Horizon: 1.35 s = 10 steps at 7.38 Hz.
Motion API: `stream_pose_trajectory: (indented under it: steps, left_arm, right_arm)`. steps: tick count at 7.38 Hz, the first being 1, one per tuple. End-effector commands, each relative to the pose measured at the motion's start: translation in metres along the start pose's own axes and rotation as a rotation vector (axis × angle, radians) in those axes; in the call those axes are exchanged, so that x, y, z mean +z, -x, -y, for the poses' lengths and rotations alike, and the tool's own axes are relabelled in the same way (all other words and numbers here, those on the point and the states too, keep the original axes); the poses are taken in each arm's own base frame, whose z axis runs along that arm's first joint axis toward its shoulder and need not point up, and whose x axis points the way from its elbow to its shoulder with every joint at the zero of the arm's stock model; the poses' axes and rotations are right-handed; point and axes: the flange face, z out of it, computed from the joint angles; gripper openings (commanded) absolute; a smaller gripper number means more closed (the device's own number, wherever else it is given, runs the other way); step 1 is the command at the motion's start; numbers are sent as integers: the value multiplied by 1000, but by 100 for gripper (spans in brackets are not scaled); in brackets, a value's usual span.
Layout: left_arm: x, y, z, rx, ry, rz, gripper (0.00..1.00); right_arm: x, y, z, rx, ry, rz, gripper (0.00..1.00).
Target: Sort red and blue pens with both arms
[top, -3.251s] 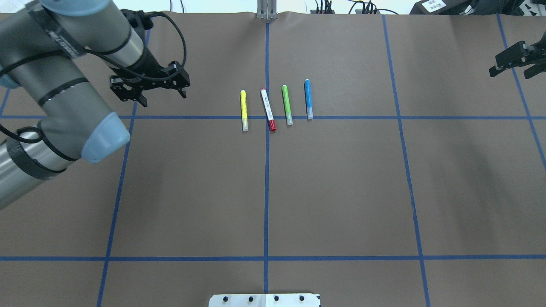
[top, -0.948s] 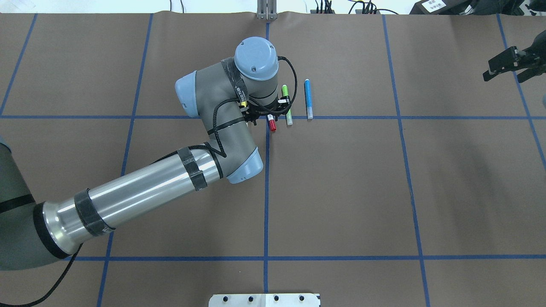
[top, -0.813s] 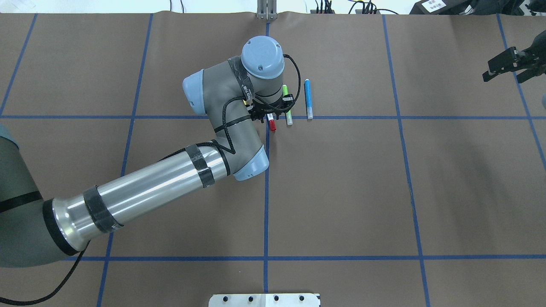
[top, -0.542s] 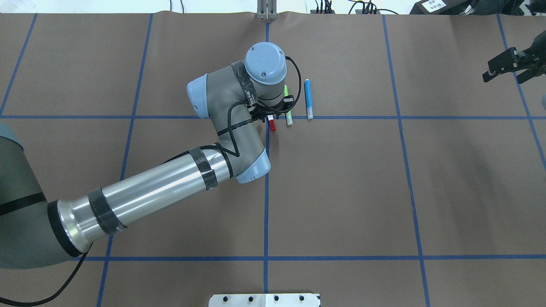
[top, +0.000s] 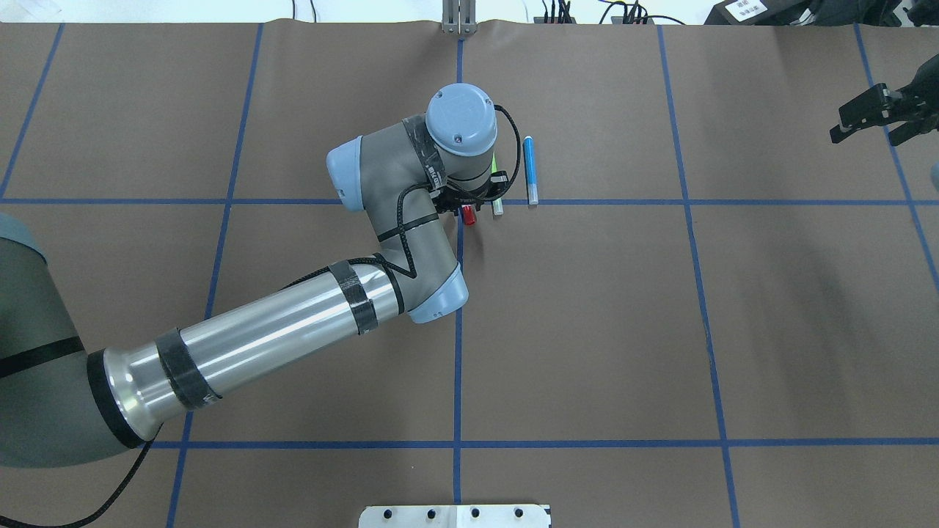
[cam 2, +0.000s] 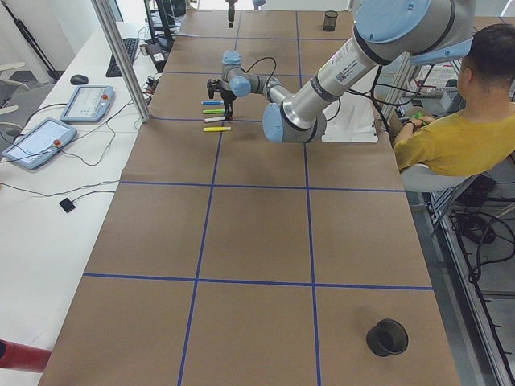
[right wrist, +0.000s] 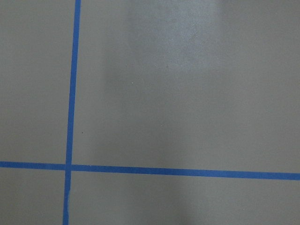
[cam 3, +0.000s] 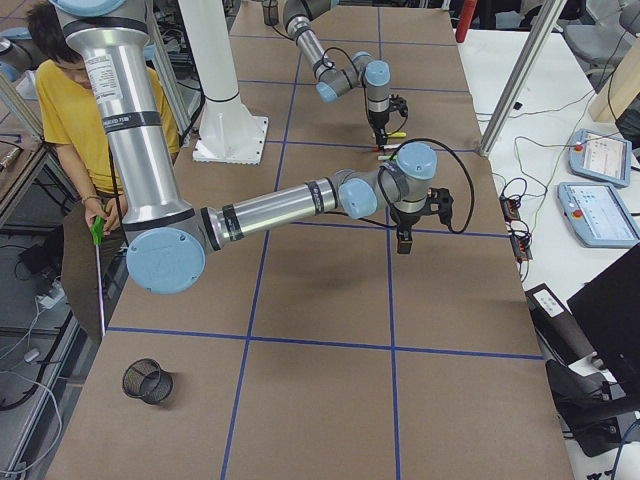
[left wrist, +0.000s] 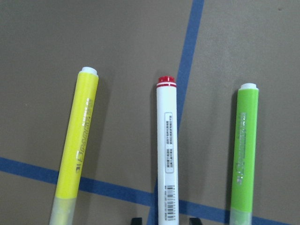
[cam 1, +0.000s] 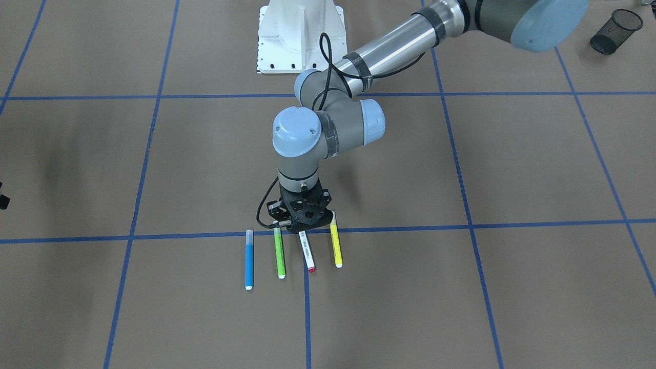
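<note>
We found the left arm (top: 279,337) low over the row of pens. The left jaws were parted narrowly, with one black fingertip (left wrist: 136,221) on each side of the white-barrelled pen with a red cap and red end (left wrist: 167,154), and as far as the wrist view showed they had not closed on it. That pen lay on the brown paper-covered tabletop (top: 587,330), across a blue tape line (top: 458,352), between the yellow marker (left wrist: 77,145) and the green marker (left wrist: 243,154). The blue-barrelled pen (top: 529,169) lay just right of the green marker in the overhead view, free of either arm. The right jaws hung well apart at the far right edge, apparently parted and holding nothing.

We judged the grasp to sit off-centre, close to the capped end, so a lifted pen could droop or pivot between the pads. The neighbours lay near enough that a slightly skewed closing could nudge the green or yellow marker out of line. Tips pressed too low might also drag or crease the paper.

The pens were slim, round cylinders of smooth, glossy plastic, which we thought likely to roll or slip under a light pinch. The white barrel carried a printed label with a barcode. The yellow and green markers had cloudy translucent caps. The paper looked matte and flat, and the tape lay thin against it.
</note>
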Motion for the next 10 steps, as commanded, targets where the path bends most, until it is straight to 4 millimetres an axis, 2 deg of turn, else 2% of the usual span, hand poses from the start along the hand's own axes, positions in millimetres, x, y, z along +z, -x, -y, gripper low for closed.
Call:
stream_pose_trajectory:
  steps: [1,3,5,9,10]
  left_arm:
    - [3,-2,-8,7,7,1,43]
    - [3,-2,-9,8,8,1,41]
    - [4,-3,-10,9,9,1,33]
    - [5,-2,-11,9,10,3,33]
    - [5,-2,-11,9,10,3,25]
  right_arm:
    - [0,-1,0,2,0,0,100]
    - [1,-1,0,3,2,-1,100]
    - [1,-1,0,3,2,-1,100]
    - [2,-3,0,5,5,-2,100]
    - [2,-3,0,5,5,-2,100]
